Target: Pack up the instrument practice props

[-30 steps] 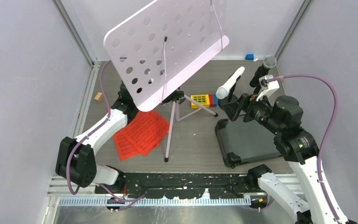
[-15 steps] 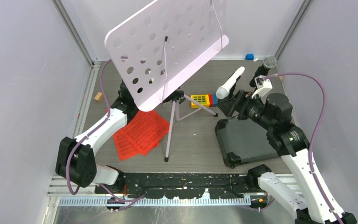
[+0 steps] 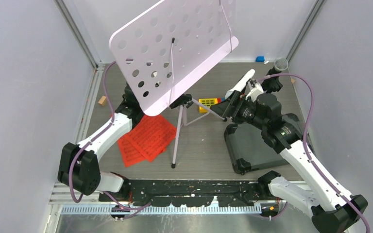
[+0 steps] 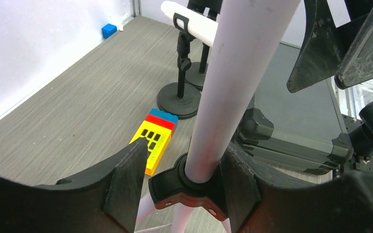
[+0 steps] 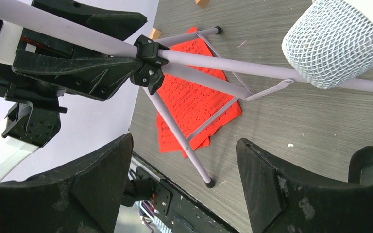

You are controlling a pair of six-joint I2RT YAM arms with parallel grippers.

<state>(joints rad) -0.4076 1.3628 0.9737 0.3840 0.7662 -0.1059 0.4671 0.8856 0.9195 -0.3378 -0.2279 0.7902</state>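
Observation:
The pale lilac music desk (image 3: 175, 48) stands on its tripod legs (image 3: 177, 141) mid-table. My left gripper (image 4: 187, 160) is partly open around the stand's pole (image 4: 233, 73) at the black collar; the desk hides it from the top view. Red sheet-music pages (image 3: 145, 138) lie under the stand. The white microphone (image 3: 240, 83) and the black grey-headed microphone (image 3: 281, 64) sit tilted in two black round-based holders (image 4: 178, 99). My right gripper (image 3: 230, 104) is open and empty just beside the white microphone's mesh head (image 5: 337, 43).
A dark hard case (image 3: 257, 145) lies flat under my right arm. A yellow, red and blue toy block (image 3: 208, 103) lies between stand and holders. A small blue block (image 3: 260, 59) and a wooden block (image 3: 102, 100) lie near the walls.
My right arm has swung left and forward, bringing its open gripper down beside the white microphone's head. The left arm and the stand have not moved.

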